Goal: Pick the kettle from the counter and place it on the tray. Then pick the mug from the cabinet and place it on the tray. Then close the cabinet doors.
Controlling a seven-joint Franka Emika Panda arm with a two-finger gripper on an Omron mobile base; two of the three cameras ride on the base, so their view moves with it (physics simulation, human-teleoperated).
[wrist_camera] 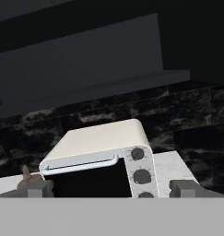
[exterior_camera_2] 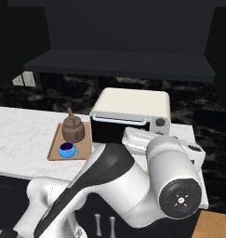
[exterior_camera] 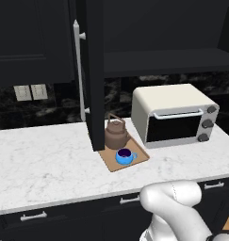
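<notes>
The gripper (wrist_camera: 111,188), jaws spread wide and holding nothing, faces the toaster oven (wrist_camera: 102,159) at the counter's (exterior_camera: 45,162) back. The kettle (exterior_camera: 116,133) and mug (exterior_camera: 125,156) sit on the tray (exterior_camera: 140,156). A cabinet door (exterior_camera: 94,75) stands open above the tray's left corner; swinging it shut should clear the kettle's handle.

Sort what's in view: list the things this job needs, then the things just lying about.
Job things:
- kettle, on the tray
- mug, on the tray
- tray
- counter
- cabinet, shelf exposed
- cabinet door, standing open

Just lying about:
- toaster oven
- wall outlets
- drawers below the counter
</notes>
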